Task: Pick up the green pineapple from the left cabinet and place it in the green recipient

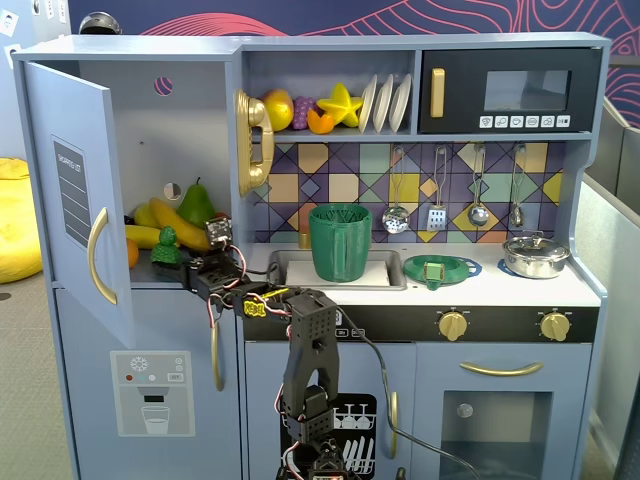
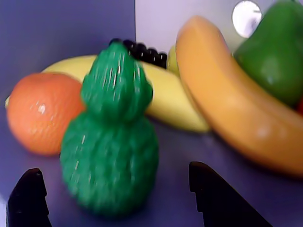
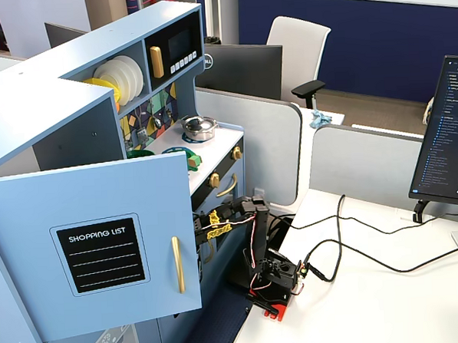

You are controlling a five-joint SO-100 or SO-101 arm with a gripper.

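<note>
The green pineapple [image 2: 111,151] stands upright on the shelf of the open left cabinet [image 1: 185,120]; it also shows in a fixed view [image 1: 168,237]. My gripper [image 2: 115,182] is open. Its two black fingertips [image 2: 31,189] sit low on either side of the pineapple's body, apart from it. In a fixed view my gripper [image 1: 172,257] reaches into the cabinet from the right. The green recipient [image 1: 340,242], a tall ribbed jug, stands in the sink. In the other fixed view the open door [image 3: 102,247] hides the gripper and pineapple.
An orange [image 2: 42,111], two bananas [image 2: 236,104], a dark green pear [image 2: 277,52] and black grapes [image 2: 142,51] crowd behind the pineapple. The cabinet door [image 1: 75,200] stands open at the left. A flat green dish [image 1: 441,270] and a pot [image 1: 535,255] sit on the counter.
</note>
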